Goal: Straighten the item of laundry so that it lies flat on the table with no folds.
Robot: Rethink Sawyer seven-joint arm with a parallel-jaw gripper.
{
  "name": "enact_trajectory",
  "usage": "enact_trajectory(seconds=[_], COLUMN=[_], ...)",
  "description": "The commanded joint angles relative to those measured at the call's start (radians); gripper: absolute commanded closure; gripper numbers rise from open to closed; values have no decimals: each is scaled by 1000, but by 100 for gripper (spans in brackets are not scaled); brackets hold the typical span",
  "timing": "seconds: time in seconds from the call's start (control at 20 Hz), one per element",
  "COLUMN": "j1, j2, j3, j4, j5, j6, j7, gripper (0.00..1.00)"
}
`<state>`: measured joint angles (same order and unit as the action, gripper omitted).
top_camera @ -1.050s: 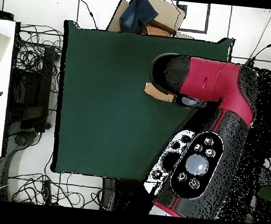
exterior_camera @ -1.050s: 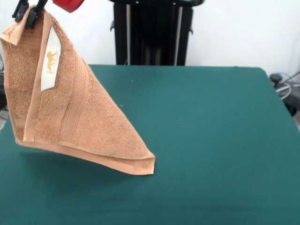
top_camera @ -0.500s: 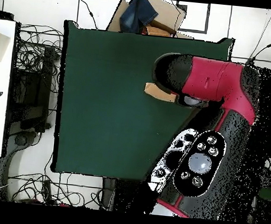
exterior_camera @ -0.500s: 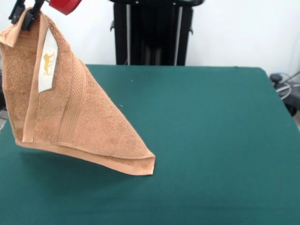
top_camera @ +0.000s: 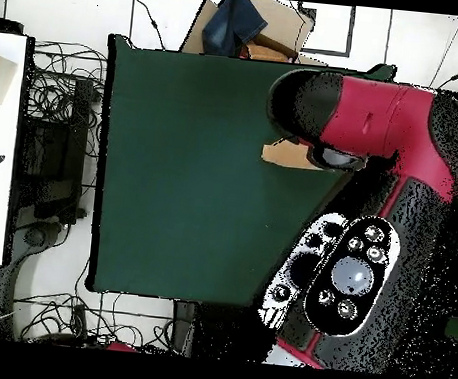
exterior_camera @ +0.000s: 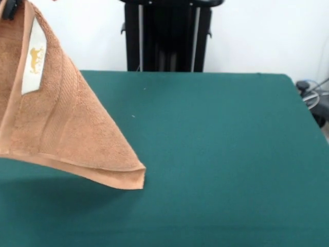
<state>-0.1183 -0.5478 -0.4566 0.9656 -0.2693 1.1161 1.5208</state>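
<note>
**Towel hanging off one corner at the surface's edge**

The tan towel [exterior_camera: 56,128] hangs in the air by its top corner, draped as a folded triangle. Its upper point sits at the top left of the front view, where a sliver of the dark hand [exterior_camera: 9,7] shows at the frame's edge; the hand seems clamped on that corner, though its fingers are too cropped to tell. A white tag [exterior_camera: 32,64] with a small gold mark runs down the towel's upper part, beside a hemmed border. The lower hem slants down to a pointed corner, the lowest part of the towel, close over the green surface [exterior_camera: 221,154] with a shadow under it. Whether it touches the cloth cannot be told.

From the towel to the opposite side, the surface lies bare and open, its far and side edges plainly visible.

In the overhead view the red and black arm [top_camera: 380,122] covers most of the towel; only a small tan patch [top_camera: 285,153] peeks out beneath it, over the side of the surface nearest the arm.
</note>
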Motion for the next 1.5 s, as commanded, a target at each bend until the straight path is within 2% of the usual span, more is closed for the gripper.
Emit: enact_trajectory(seconds=[0.05, 0.2, 0.6, 0.75, 1.0, 1.1, 1.25, 1.5], j1=[19, 44, 94, 112, 159, 166, 165, 164], j2=[-68, -94, -156, -170, -218, -228, -225, -211], j3=[-35, -74, -116, -121, -128, -127, -122, -125], j4=[-120, -190, -152, -93, 150, 215, 253, 262], j5=[26, -3, -45, -46, -49, -44, -35, -18], j6=[271, 394, 399, 375, 208, 153, 111, 90], j7=[134, 99, 136, 160, 262, 297, 316, 312], gripper=[100, 100, 100, 100, 100, 100, 100, 100])
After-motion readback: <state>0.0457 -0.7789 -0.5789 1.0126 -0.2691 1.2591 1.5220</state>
